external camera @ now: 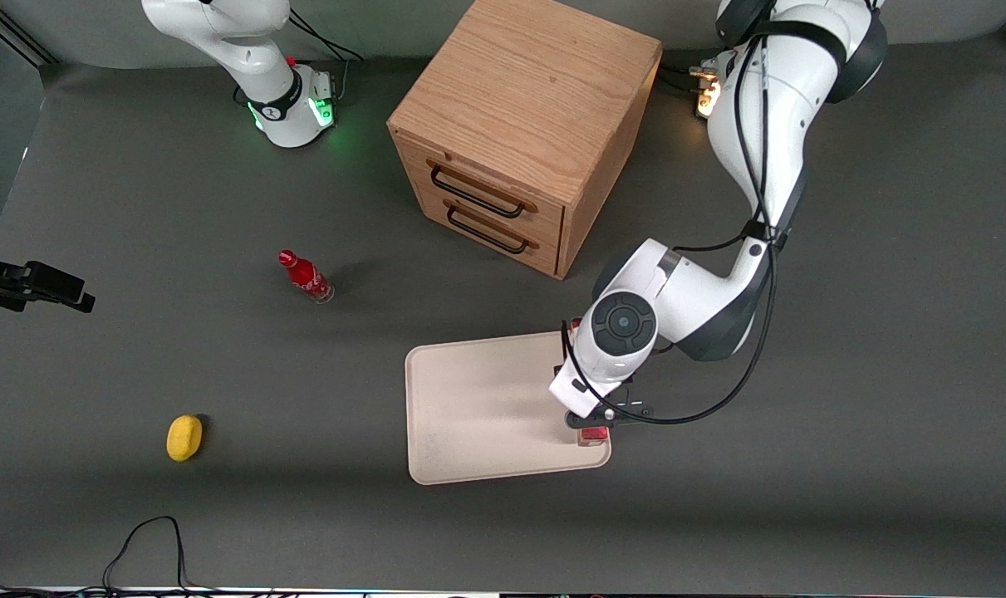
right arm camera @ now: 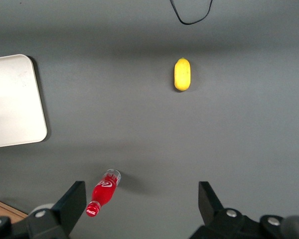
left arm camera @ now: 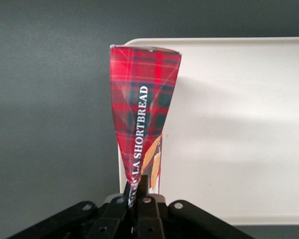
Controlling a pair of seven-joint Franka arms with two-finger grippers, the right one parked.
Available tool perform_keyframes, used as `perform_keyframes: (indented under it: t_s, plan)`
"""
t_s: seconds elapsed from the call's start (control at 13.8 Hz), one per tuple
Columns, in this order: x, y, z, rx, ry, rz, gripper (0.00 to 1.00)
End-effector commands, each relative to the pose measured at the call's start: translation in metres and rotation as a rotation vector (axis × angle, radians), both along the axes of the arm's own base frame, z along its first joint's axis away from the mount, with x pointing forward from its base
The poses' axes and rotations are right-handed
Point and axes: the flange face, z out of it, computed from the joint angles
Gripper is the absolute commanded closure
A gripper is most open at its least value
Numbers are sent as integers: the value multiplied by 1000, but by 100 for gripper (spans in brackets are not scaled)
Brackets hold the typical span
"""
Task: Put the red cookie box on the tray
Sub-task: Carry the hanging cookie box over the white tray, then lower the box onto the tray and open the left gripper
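Front view: gripper [external camera: 592,422] over the tray [external camera: 478,407] edge toward the working arm's end, red cookie box [external camera: 594,434] peeking beneath, wrist view: tartan box [left arm camera: 143,114] pinched between pressed fingers, along tray rim [left arm camera: 204,41], bare tray surface beside it.

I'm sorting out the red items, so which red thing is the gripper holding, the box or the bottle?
The red cookie box: the gripper is shut on it over the tray. The small red bottle stands alone on the table, untouched.
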Motion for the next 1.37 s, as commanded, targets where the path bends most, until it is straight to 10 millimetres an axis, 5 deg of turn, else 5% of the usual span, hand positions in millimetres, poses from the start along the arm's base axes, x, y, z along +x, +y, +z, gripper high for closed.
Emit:
perform_keyframes:
  t_s: [0.0,0.36,0.51,0.58,0.72,0.94,1.3]
  plan:
    - [-1,-7,-18,18,-29,-26,100]
    - [-1,-9,-30,18,-35,-26,100]
    - [-2,-9,-27,24,-33,-26,30]
    - [-1,-6,-24,27,-31,-23,6]
    - [-1,-1,-3,42,-22,-16,0]
    - [-14,9,79,75,-4,9,0]
    - [-64,33,226,133,-13,30,0]
